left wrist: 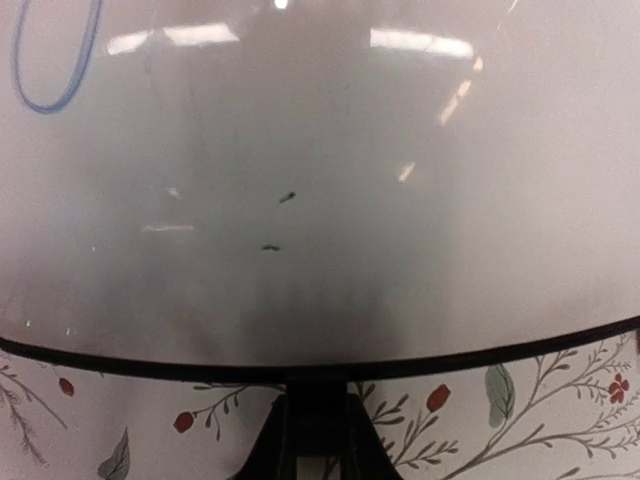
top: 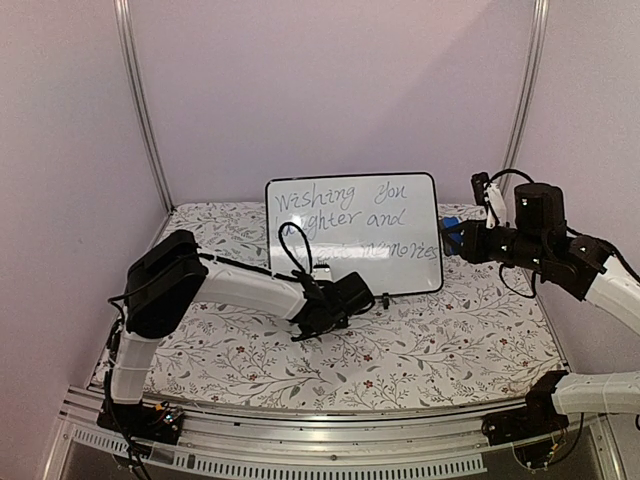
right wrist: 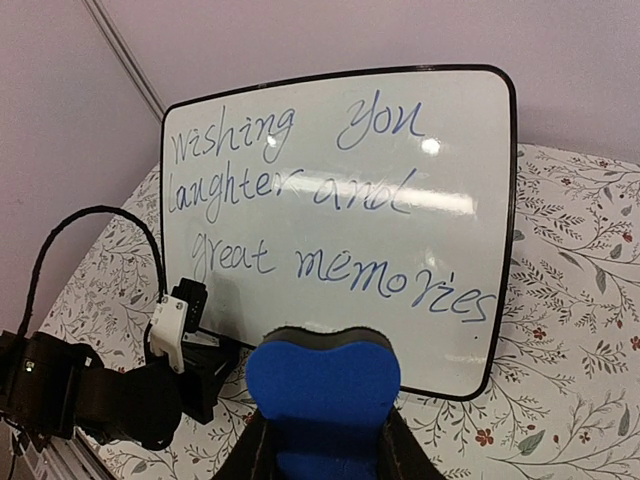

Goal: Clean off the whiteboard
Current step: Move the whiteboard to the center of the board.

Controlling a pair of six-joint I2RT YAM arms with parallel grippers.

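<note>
The whiteboard (top: 355, 235) stands upright at the middle of the table, with blue cursive writing in three lines across it (right wrist: 340, 200). My left gripper (top: 352, 297) sits low at the board's bottom edge. In the left wrist view its dark fingers (left wrist: 318, 420) are shut on the black bottom rim at a small foot, and the glossy board (left wrist: 320, 150) fills the frame. My right gripper (top: 455, 240) hovers just off the board's right edge, facing its front. It (right wrist: 322, 440) is shut on a blue eraser (right wrist: 322, 385), which is apart from the board.
A floral tablecloth (top: 450, 340) covers the table. The left arm's black cable (top: 295, 245) loops in front of the board's lower left. Metal posts (top: 140, 100) stand at the back corners against pale walls. The left wrist body (right wrist: 120, 400) lies low and left of the eraser.
</note>
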